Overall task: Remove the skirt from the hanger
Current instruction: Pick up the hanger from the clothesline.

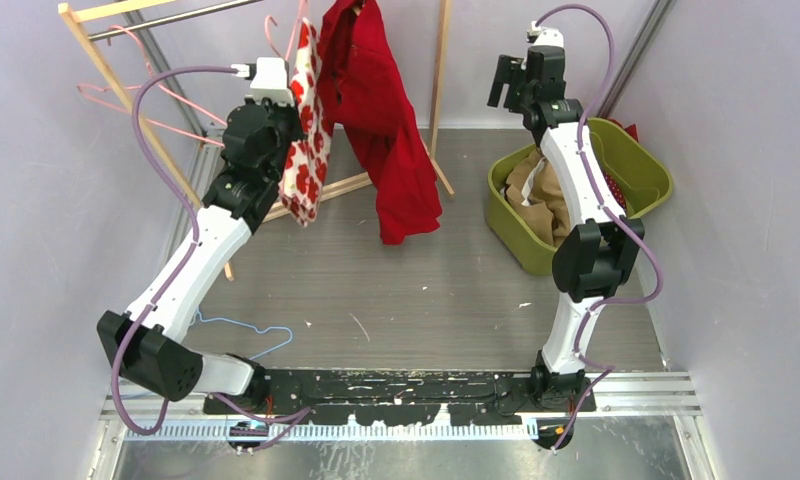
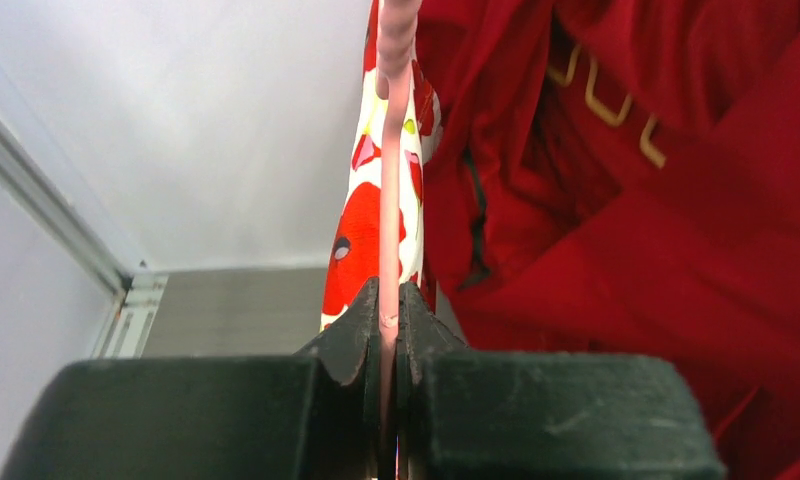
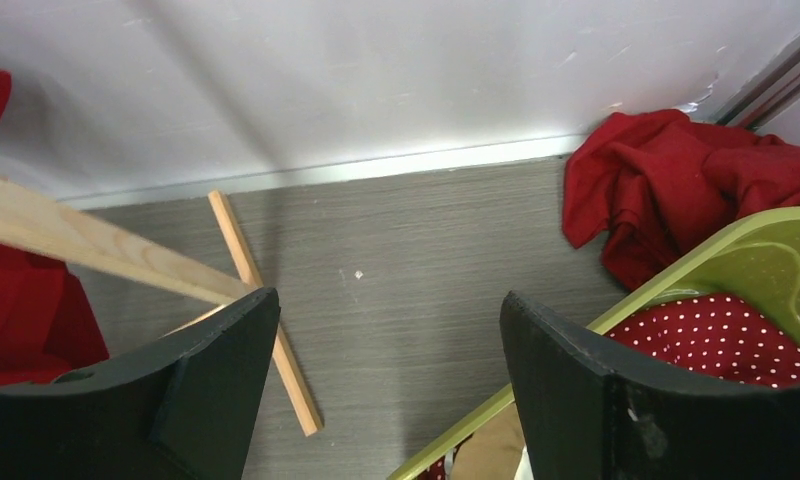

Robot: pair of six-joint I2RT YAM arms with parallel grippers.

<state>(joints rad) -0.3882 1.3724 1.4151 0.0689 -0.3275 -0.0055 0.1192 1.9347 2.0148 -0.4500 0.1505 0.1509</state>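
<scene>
skirt beside pink hanger clamped in left tool; right tool wide open.

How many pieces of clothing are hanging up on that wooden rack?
2. A red-and-white flowered skirt hangs on the left; a plain red garment hangs right beside it. Another could be hidden behind them.

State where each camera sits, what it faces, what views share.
Top external: above and behind the bases, looking down on rack, skirt, bin; left arm, right arm show.
Left wrist: on that wrist, facing skirt and red coat; its shut jaws clamp pink hanger.
Right wrist: on that wrist, facing down at table and bin; its open jaws show.
Shared: skirt, top and left; bin, top and right.
</scene>
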